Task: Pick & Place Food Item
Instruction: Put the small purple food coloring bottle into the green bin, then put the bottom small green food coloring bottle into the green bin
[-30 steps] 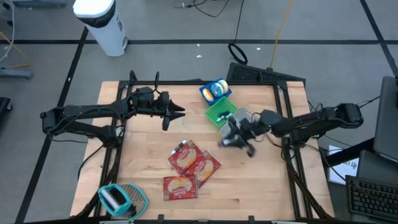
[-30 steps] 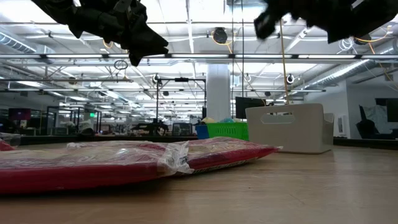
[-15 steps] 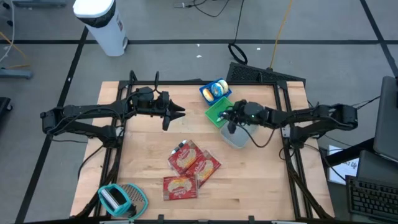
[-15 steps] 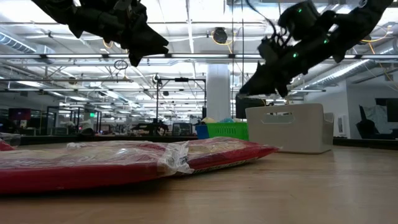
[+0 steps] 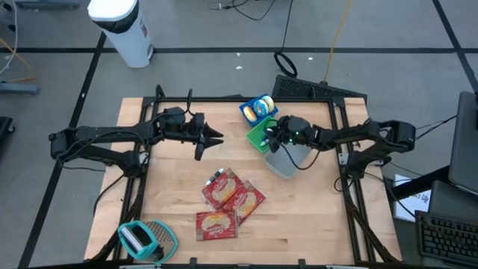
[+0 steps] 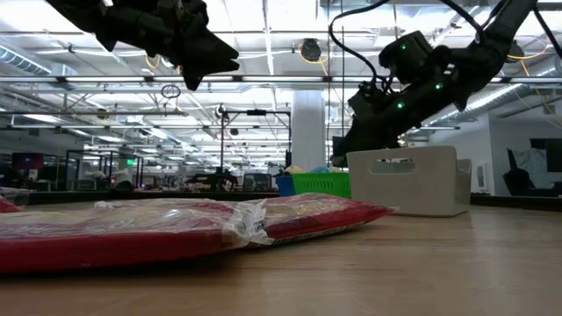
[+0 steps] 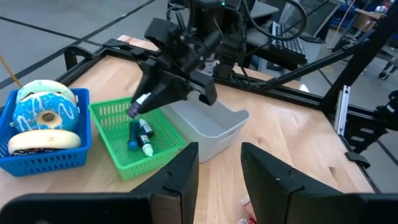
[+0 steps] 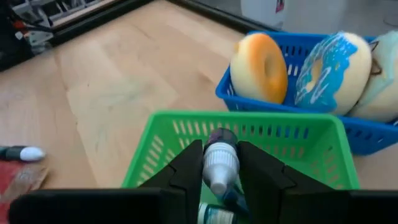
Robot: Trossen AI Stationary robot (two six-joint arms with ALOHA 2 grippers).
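Observation:
My right gripper [image 5: 270, 138] hangs over the green basket [image 5: 259, 134] at the table's far right, shut on a small dark bottle with a white cap [image 8: 219, 163]. The left wrist view also shows this bottle [image 7: 138, 107], with two more bottles [image 7: 140, 134] lying inside the basket. Three red food packets [image 5: 228, 200] lie flat on the table's near middle. Donuts fill a blue basket [image 5: 258, 108] behind the green one. My left gripper [image 5: 213, 137] hovers open over the table's far left-middle, with nothing between its fingers [image 7: 186, 171]. My right gripper pinches the bottle's white-capped end [image 8: 219, 168] between its two fingers. The fingers slant down from the table's right side, and the bottle lies along them, its dark end [image 8: 219, 138] sticking out past the tips. The bottle is low over the green basket.
A grey-white bin [image 5: 285, 161] stands just near of the green basket, under my right arm. A teal object [image 5: 146, 239] lies at the near left corner. Bare wood shows between the packets and the baskets.
My right gripper has swung from above the grey-white bin toward the table's far edge and a little left, sinking and tipping from steeply down to a shallower slant. It now stands over the green basket with the bottle still between its fingers.

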